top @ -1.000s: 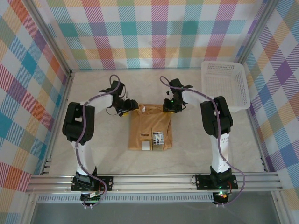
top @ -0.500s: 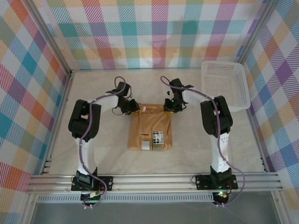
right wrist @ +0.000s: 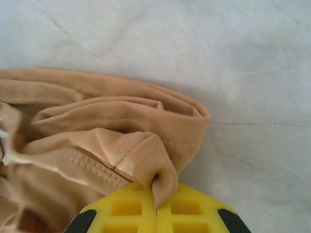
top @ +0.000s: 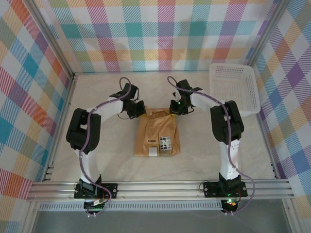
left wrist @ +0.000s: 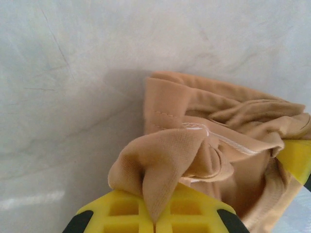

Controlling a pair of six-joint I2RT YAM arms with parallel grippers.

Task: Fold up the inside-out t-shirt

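Top external view showed the t-shirt lying part-folded on the bench between the arms. Left fingers and right fingers each pinched a far corner shut. This was probably the grasp before a fold; next, both corners would need to lift evenly and come nearward.

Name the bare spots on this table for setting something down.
Bare table: the far strip between t-shirt and back wall; the near strip between t-shirt and rail. Crowded: the t-shirt's far edge, pinched by left claw and right claw, and the basket corner.
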